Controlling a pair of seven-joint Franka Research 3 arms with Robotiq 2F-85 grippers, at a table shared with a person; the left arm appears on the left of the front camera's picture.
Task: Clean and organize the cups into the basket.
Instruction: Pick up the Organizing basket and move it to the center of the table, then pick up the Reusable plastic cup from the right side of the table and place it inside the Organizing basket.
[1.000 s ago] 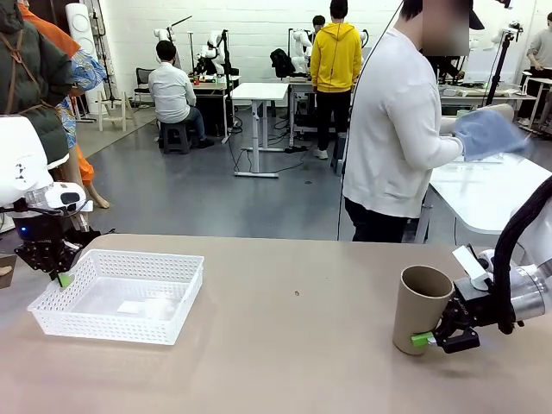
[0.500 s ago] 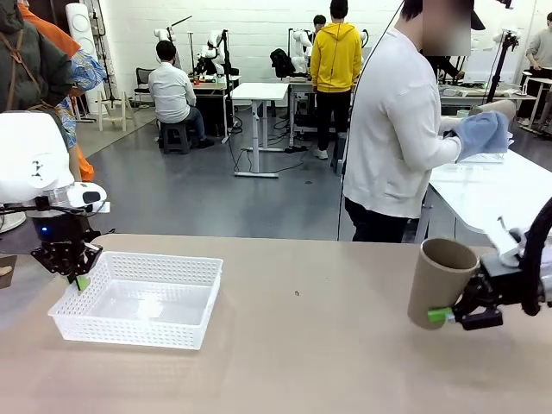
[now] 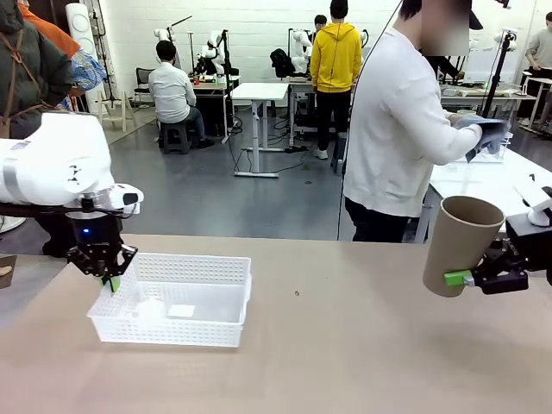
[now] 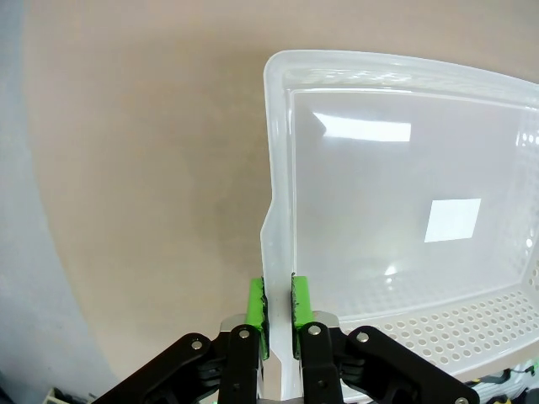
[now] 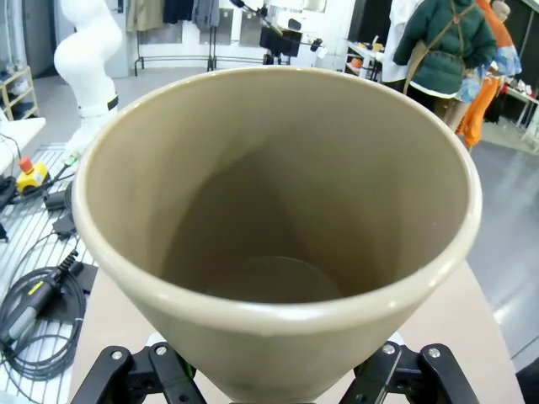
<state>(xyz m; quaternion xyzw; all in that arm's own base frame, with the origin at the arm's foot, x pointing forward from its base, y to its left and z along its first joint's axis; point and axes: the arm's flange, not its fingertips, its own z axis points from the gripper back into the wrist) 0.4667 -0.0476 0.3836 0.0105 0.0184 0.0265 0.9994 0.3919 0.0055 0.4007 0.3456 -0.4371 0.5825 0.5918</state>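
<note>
In the front view, the left claw (image 3: 110,278) at centre left is pinched shut on the left rim of the basket (image 3: 194,263), which sits flat on the table (image 3: 328,354) with nothing in it. At the right edge the right claw (image 3: 470,278) has its jaws spread wide around the lower part of a brown cup (image 3: 460,241), held clear of the table, mouth up and tilted, well apart from the basket. Beyond the table a person (image 3: 397,129) faces away, with a blue cloth (image 3: 485,131) in hand at upper right. In the left wrist view, the two green pads at bottom centre clamp the thin rim between them; the basket runs up the right of the frame, its floor bare but for one white square patch (image 4: 453,220). In the right wrist view, the cup's open mouth faces the lens; it is empty inside, and black finger links flank its base at the bottom corners. Count: one basket, one cup, two claws, no cups in the basket. As I judge it, the task is at an early stage: the basket is in hand and one cup is lifted, but placing it in the basket is not yet done.
</note>
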